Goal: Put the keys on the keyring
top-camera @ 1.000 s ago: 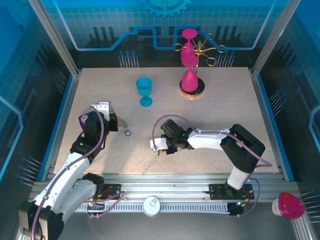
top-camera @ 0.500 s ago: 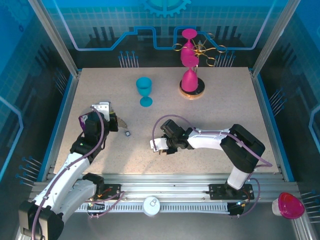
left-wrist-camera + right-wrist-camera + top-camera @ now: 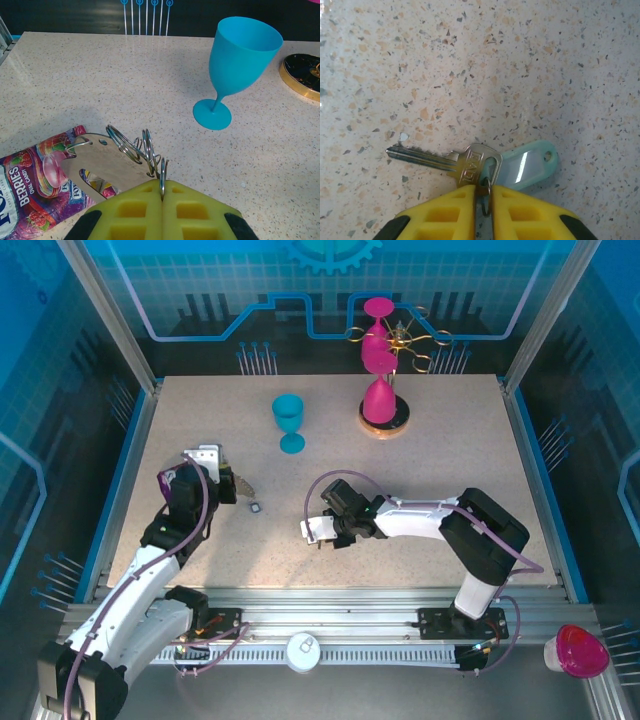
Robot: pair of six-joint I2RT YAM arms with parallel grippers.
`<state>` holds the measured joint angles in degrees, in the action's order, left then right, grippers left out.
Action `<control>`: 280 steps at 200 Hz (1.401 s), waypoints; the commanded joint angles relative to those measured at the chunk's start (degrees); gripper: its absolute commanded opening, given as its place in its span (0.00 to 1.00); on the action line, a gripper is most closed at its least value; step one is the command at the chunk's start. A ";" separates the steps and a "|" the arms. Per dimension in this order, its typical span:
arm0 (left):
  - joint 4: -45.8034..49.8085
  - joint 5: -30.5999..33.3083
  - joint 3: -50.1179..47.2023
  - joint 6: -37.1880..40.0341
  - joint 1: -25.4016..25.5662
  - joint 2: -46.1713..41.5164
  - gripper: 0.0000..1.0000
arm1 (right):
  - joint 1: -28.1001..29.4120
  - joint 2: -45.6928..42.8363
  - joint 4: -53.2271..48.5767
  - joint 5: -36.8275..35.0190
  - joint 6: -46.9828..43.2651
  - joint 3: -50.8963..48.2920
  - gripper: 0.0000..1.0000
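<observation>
The keyring [image 3: 162, 176] is a string of thin metal rings joined to a tan oval loop strap [image 3: 107, 162]. My left gripper [image 3: 162, 194] is shut on its last ring, which stands upright between the yellow pads, and the strap hangs over the purple snack packet [image 3: 30, 175]. From above, the left gripper [image 3: 226, 485] is at the table's left. A silvery key [image 3: 445, 161] lies flat on the table, joined by a small ring to a pale blue plastic tag [image 3: 527, 165]. My right gripper [image 3: 484, 194] is still slightly open around that small ring, low over the table near the middle [image 3: 316, 531].
A blue goblet [image 3: 235, 65] stands upright beyond the left gripper, also seen from above [image 3: 289, 420]. A stand with pink goblets [image 3: 381, 390] on a gold-rimmed base [image 3: 300, 75] is at the back. A small dark object [image 3: 255, 507] lies between the grippers.
</observation>
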<state>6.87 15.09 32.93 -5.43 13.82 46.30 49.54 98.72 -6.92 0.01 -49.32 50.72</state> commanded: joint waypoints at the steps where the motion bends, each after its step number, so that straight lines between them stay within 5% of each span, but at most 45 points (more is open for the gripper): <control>1: -3.19 -0.59 -0.14 1.21 -0.47 -1.16 0.00 | 0.12 1.04 -1.43 0.21 -0.77 1.18 0.15; 121: -4.13 -2.34 -0.15 2.94 -0.51 -2.00 0.00 | -1.52 -6.84 -2.77 4.23 4.38 0.70 0.00; 168: -6.89 -13.76 0.49 7.63 0.98 -2.60 0.00 | -3.99 -17.98 -5.45 9.89 10.61 -0.01 0.00; 217: -7.18 -24.04 1.85 24.93 9.75 -0.35 0.00 | -7.56 -28.13 -5.19 17.84 16.99 -3.49 0.00; 280: -14.11 -36.79 1.49 32.74 13.41 6.69 0.00 | -8.68 -35.15 -3.71 20.97 20.56 -5.05 0.00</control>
<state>-0.40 -13.89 33.23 22.37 26.41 51.70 41.50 65.43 -10.96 17.87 -31.64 46.48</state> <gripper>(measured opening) 0.049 0.058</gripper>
